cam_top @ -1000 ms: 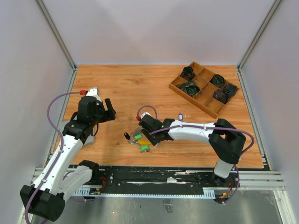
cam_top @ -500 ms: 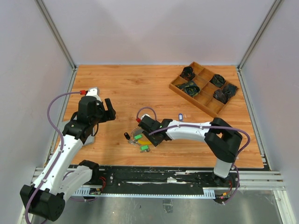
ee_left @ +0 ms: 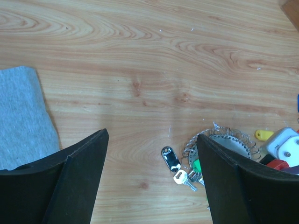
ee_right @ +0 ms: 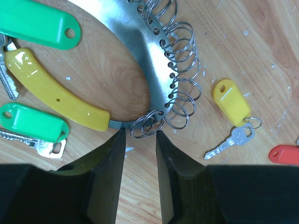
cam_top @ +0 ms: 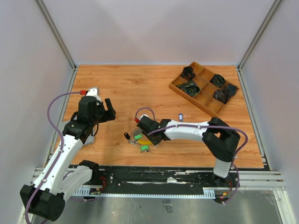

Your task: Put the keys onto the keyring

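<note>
Our right tool has crept in and narrowed, still unclenched, the keyring at its 12 o'clock; we judge a ring grasp imminent. The keys lie loose nearby. Our left tool, 9 o'clock, gapes released.

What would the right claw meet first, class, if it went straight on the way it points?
Probably the small wire loops at the end of the keyring, beside the yellow curved piece: they lie just ahead of the right claw, though depth is unclear.
</note>
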You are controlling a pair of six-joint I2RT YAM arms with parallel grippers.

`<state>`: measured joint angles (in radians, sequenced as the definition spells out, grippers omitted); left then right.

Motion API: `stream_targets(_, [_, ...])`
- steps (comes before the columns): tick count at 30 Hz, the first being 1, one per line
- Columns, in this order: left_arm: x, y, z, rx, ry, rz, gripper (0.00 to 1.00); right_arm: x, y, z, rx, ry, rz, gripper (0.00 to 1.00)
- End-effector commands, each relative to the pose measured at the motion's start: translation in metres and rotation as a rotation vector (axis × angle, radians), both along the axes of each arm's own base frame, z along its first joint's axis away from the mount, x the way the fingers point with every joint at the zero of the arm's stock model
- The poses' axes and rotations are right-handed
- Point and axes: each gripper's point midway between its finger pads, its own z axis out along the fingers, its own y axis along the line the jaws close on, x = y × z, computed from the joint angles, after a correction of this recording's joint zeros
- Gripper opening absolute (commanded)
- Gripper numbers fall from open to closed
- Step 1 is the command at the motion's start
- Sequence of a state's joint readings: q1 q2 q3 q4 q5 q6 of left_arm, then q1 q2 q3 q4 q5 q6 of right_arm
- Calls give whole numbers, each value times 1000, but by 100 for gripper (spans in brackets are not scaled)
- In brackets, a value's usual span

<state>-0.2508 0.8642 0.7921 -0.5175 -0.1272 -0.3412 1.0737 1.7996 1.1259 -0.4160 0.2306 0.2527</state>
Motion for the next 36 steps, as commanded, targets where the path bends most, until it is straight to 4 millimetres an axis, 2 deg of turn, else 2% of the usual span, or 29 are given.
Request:
stream_targets(1, [5,-1,4,-5,-24,-6,82,1,7,0,-17,-25,20,33])
stream_targets(8, [4,-1,4,-6,-27,-11,82,2,6,-3,-31,-29,22,24])
stream_targets(13, [4,-1,4,-7,-28,-11,82,3,6,-5,-36,-31,27,13])
stream_targets(18, [4,-4,7,-14,-39,-29,82,3,5,7,-11,-47,29,1])
stream_targets(24, [2,-5,13,-21,-67,-39,82,1,2,33,43,-77,54,1])
stream_targets(31, [2,-11,16,-34,-78,-72,82,-8,-1,52,75,-50,102,1])
stream_targets(36, [1,-19,21,-58,-97,-109,83,-8,-2,71,170,-6,96,1])
